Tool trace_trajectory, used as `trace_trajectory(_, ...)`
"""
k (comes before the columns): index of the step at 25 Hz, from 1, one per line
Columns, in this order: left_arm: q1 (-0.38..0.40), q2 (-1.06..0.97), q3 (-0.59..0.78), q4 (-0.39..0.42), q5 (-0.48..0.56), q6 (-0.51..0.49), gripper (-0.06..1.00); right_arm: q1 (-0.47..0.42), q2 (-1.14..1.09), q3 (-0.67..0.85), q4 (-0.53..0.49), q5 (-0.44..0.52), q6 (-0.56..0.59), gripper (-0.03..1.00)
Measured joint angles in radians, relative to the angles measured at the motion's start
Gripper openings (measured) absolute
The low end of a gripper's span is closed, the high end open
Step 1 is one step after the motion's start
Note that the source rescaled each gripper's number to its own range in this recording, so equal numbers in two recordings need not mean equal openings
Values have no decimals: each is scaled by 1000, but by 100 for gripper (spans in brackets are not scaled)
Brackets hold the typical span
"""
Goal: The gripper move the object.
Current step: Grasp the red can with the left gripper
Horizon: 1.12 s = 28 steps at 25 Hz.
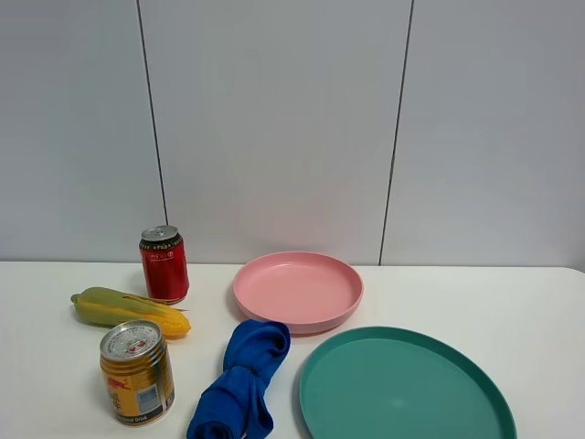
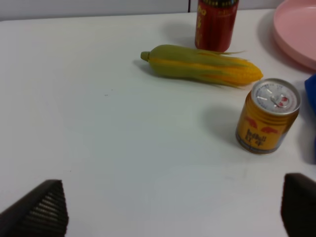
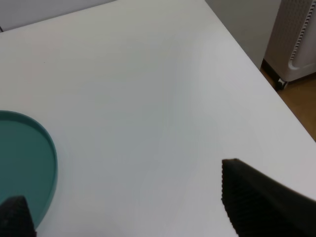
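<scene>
Tall slim red drink can with silver top [image 1: 164, 265]: upright on white bench [image 1: 512, 293], long axis vertical, 9 o'clock of round pink plate [image 1: 298, 290]. Left end effector [image 2: 170, 210] spread wide, empty; can ahead of it, beyond yellow-green corn cob [image 2: 200, 64]. Right end effector [image 3: 133, 207] also spread, likely farther.

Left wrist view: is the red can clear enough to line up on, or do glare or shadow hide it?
Left wrist view: the red can has no harsh glare but is soft and cropped at the frame edge. Exterior high view: it shows whole and sharp, faint shadows only.
</scene>
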<state>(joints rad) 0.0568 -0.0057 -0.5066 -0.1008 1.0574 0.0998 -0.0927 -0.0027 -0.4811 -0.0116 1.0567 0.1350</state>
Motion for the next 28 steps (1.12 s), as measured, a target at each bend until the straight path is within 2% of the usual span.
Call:
trace_trajectory(1,0,0,0,0,0,0,62,0,0,0,0,0,0,100)
trace_trajectory(28,0,0,0,0,0,0,62,0,0,0,0,0,0,100)
